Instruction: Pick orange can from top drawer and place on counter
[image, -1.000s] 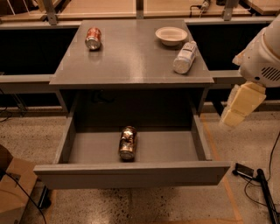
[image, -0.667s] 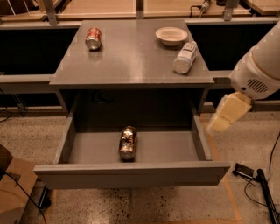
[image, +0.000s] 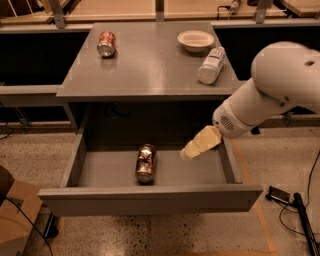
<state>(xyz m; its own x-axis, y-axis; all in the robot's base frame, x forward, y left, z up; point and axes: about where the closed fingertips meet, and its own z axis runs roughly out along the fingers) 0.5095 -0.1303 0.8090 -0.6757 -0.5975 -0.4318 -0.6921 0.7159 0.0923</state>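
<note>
The orange can (image: 146, 163) lies on its side in the middle of the open top drawer (image: 150, 199), its end towards the drawer front. The gripper (image: 189, 152) hangs over the right part of the drawer, to the right of the can and a little above it, apart from it. The white arm (image: 270, 95) reaches in from the right. The grey counter (image: 150, 70) is above the drawer.
On the counter lie a red-and-white can (image: 106, 44) at the back left, a white bowl (image: 195, 40) at the back right and a white bottle (image: 210, 65) on its side near the right edge. A cardboard box (image: 15, 215) stands on the floor left.
The arm has swung in from the right of the drawer to the left and down, bringing the gripper over the drawer's right part, closer to the can.
</note>
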